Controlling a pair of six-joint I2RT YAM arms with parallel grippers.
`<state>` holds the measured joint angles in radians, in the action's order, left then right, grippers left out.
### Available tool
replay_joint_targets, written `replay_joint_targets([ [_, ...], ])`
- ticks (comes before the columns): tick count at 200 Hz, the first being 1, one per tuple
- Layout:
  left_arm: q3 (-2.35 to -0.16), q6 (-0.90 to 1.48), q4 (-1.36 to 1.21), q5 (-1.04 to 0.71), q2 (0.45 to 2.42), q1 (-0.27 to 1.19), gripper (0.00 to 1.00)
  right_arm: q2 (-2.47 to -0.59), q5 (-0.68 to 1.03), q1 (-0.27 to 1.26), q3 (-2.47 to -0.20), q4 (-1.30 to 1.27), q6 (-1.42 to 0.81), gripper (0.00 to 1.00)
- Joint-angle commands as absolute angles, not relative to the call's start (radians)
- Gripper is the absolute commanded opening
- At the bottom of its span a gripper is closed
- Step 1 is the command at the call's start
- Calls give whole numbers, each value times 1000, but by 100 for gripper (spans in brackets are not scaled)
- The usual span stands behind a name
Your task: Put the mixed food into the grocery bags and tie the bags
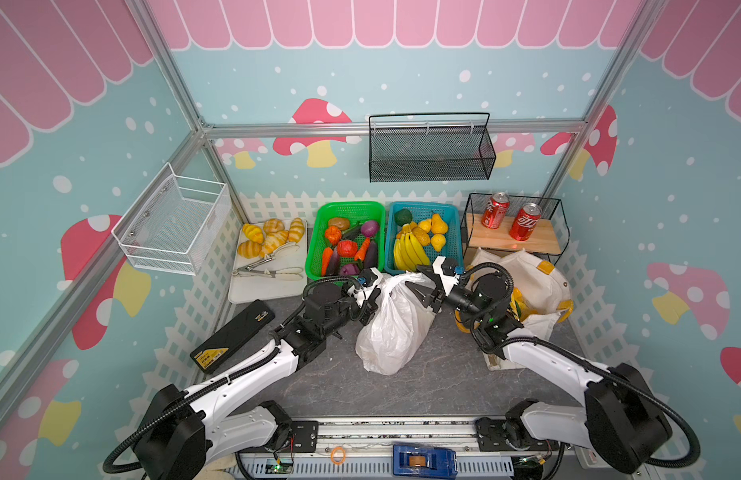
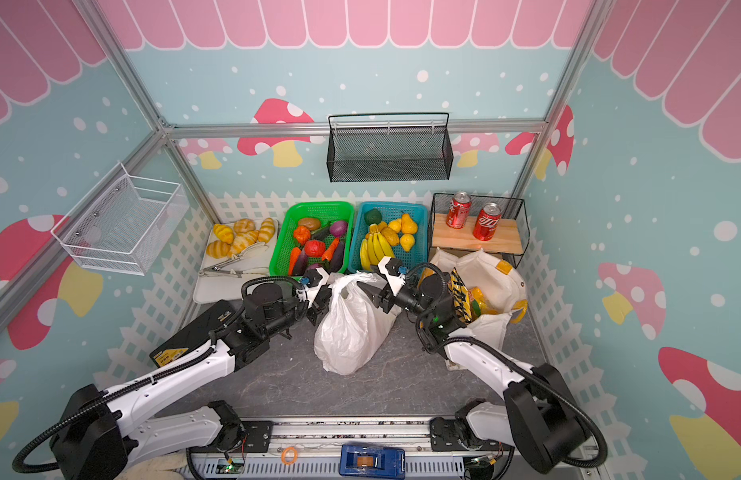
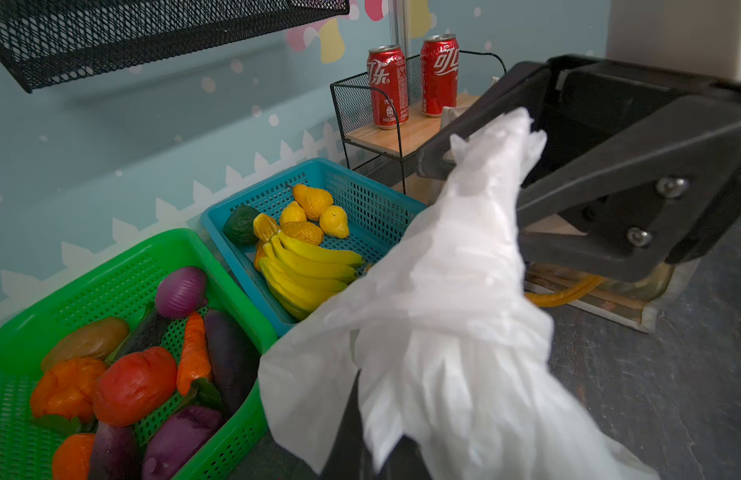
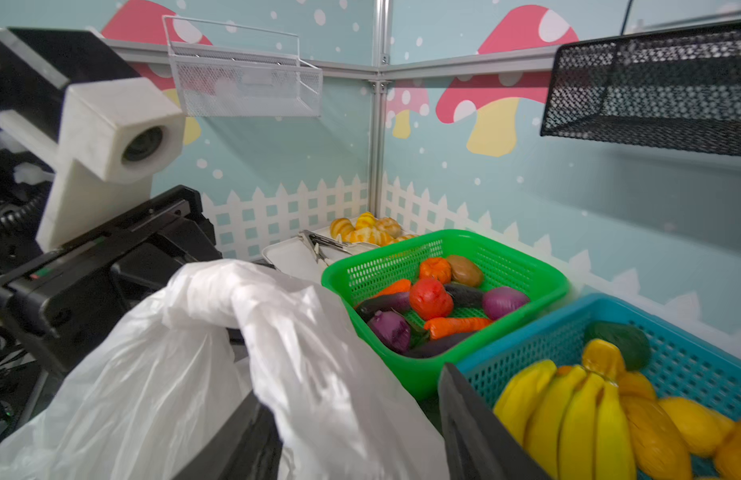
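Thin, limp and likely slippery, the white plastic bag [image 1: 391, 332] sits between both grippers: left gripper [image 1: 373, 306] jaws pinch its bunched top, right gripper [image 1: 411, 276] jaws stand wide around that top; take hold on gathered film.

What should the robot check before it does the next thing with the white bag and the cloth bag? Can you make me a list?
1. Is the left gripper shut on a handle of the white plastic bag? Ok.
2. Is the right gripper holding the other handle? Not ok: its jaws stand open, with plastic draped between them.
3. Is there a knot in the white plastic bag? Cannot tell: the top is only bunched up.
4. Is there food inside the white plastic bag? Cannot tell: it bulges but hides what is in it.
5. Is the cloth tote tied? Not ok: its mouth gapes and a snack packet sticks out.
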<state>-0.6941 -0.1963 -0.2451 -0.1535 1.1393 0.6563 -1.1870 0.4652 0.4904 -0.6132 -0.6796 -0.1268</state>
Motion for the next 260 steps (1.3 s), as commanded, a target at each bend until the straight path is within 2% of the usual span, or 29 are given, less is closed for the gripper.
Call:
replay_joint_targets([
  [1, -686, -163, -272, -165, 1134, 655, 0, -1051, 324, 486, -557, -427, -64, 61],
  [25, -691, -161, -271, -183, 1139, 655, 0, -903, 288, 487, -496, -345, -90, 60],
  [43, -693, -168, -268, -193, 1140, 655, 0, -864, 365, 491, -468, -364, -107, 54],
  [66, -699, -178, -264, -208, 1140, 655, 0, -933, 493, 500, -480, -450, -123, 48],
  [88, -707, -180, -260, -219, 1145, 656, 0, -1013, 540, 500, -504, -553, -155, 45],
  [161, -719, -188, -248, -235, 1152, 655, 0, -1113, 510, 478, -543, -692, -186, 49],
  [211, -721, -192, -244, -236, 1150, 655, 0, -1151, 646, 441, -571, -713, -161, 50],
  [260, -721, -192, -245, -241, 1154, 655, 0, -1170, 727, 431, -591, -723, -131, 45],
])
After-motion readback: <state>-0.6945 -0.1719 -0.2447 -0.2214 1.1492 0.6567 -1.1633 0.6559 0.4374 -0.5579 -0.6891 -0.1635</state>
